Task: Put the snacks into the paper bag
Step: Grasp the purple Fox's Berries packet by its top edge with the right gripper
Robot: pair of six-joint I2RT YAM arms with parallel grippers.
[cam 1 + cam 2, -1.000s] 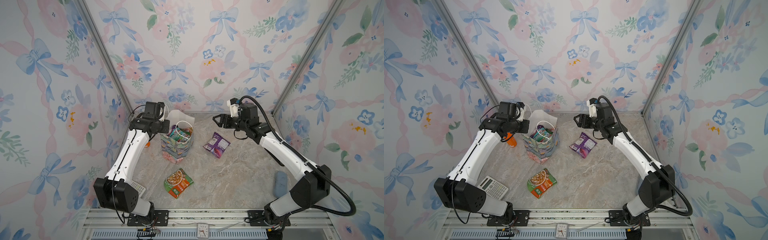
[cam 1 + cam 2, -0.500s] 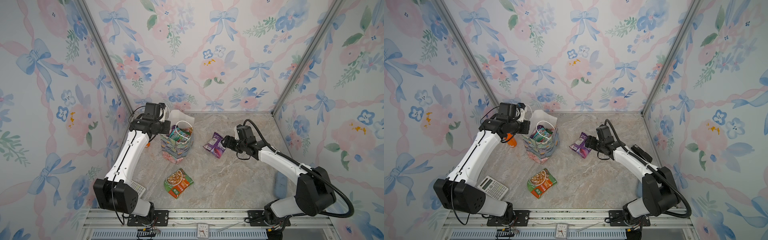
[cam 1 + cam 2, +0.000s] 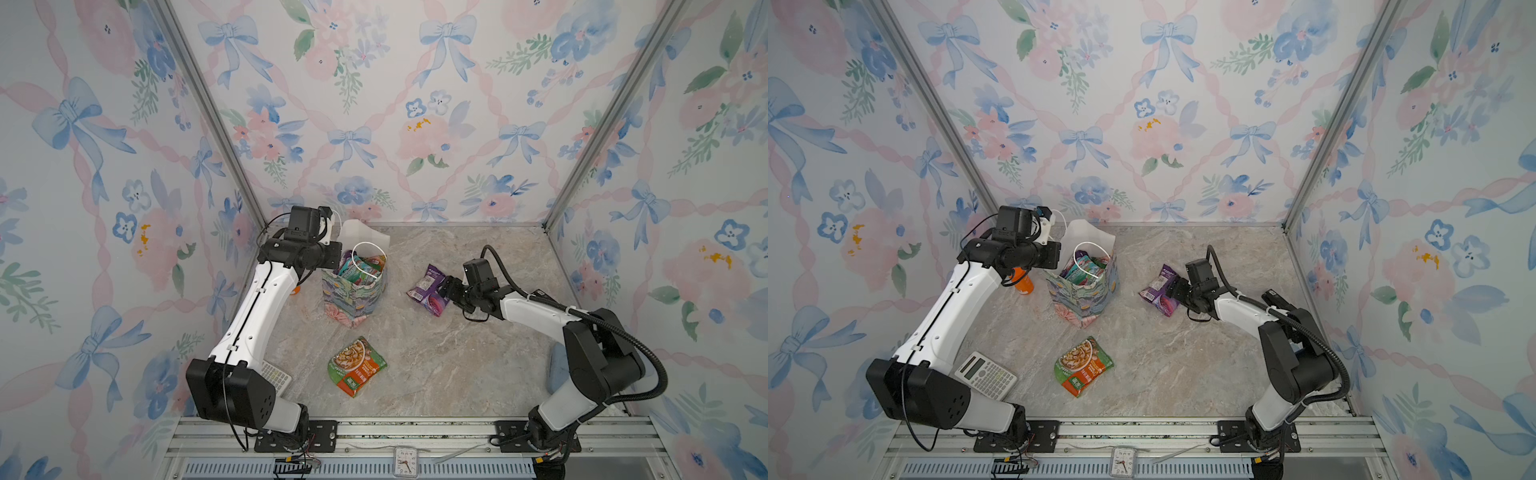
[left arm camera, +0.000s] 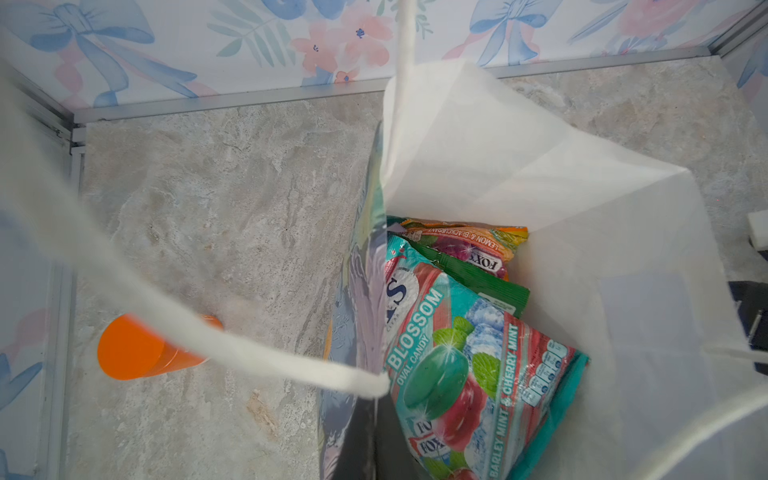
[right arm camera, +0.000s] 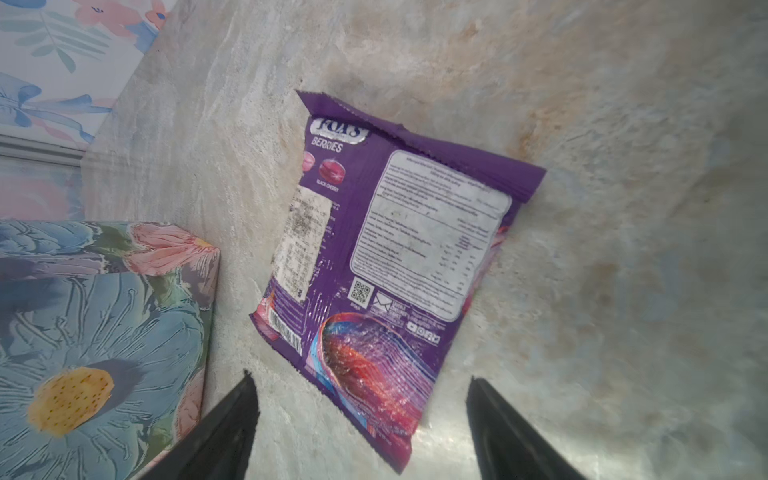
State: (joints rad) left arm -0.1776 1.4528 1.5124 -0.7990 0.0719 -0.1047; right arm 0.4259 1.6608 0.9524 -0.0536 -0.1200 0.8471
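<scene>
Right gripper stands wide astride purple packet; left gripper seemingly pinches paper bag handle.

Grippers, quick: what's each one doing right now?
Left gripper: shut, seemingly on the bag handle.
Right gripper: open, jaws either side of the purple packet, not gripping.

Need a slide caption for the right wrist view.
Open right pincer poised at purple snack packet beside the paper bag.
</scene>
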